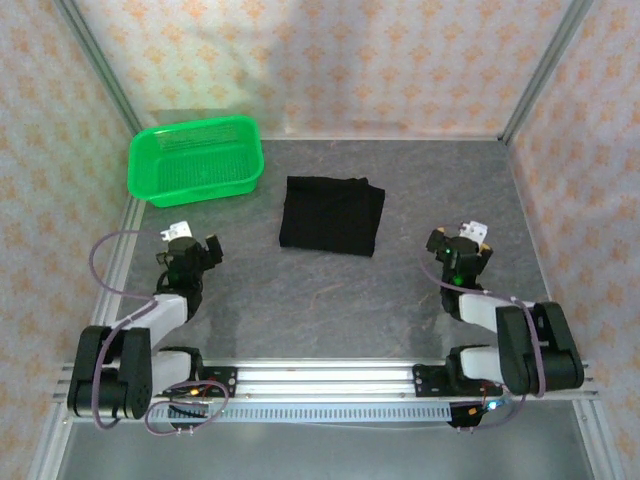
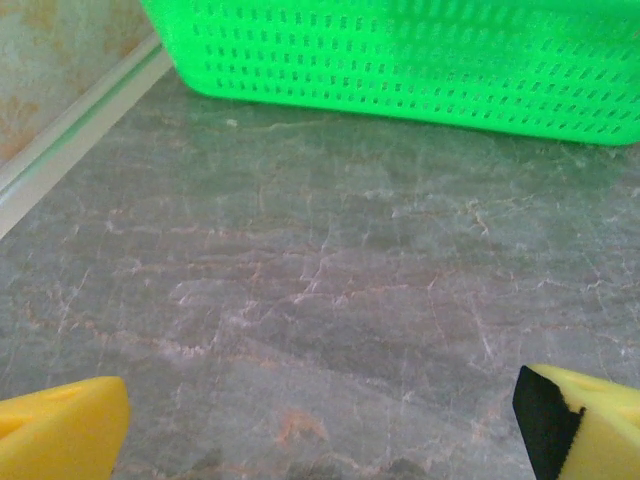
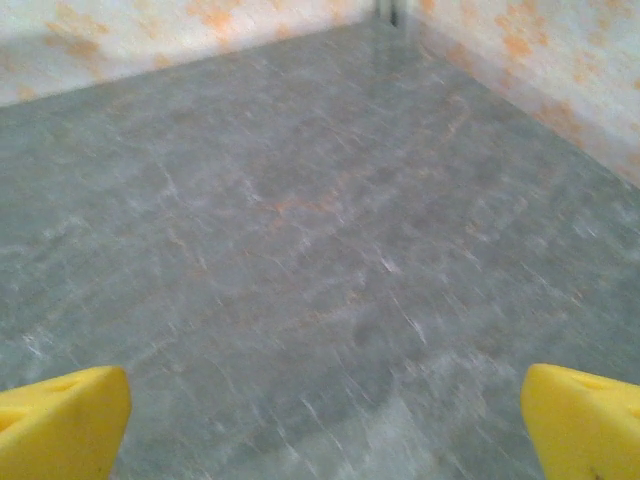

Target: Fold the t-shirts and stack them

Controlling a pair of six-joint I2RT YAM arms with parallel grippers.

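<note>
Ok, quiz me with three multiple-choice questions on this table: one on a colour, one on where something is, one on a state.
1. What colour is the plastic mesh basket?
A. red
B. bright green
C. blue

2. Where does the folded black cloth lie?
A. inside the basket
B. on the grey table, right of the basket
C. draped on the back wall

3. How do the left gripper and right gripper stand?
A. both open and empty
B. both shut
C. one open, one shut

Answers: B, its perforated walls are bright green. B, it lies flat on the table between the arms. A, in each wrist view the yellow fingers stand wide apart over bare table.
</note>
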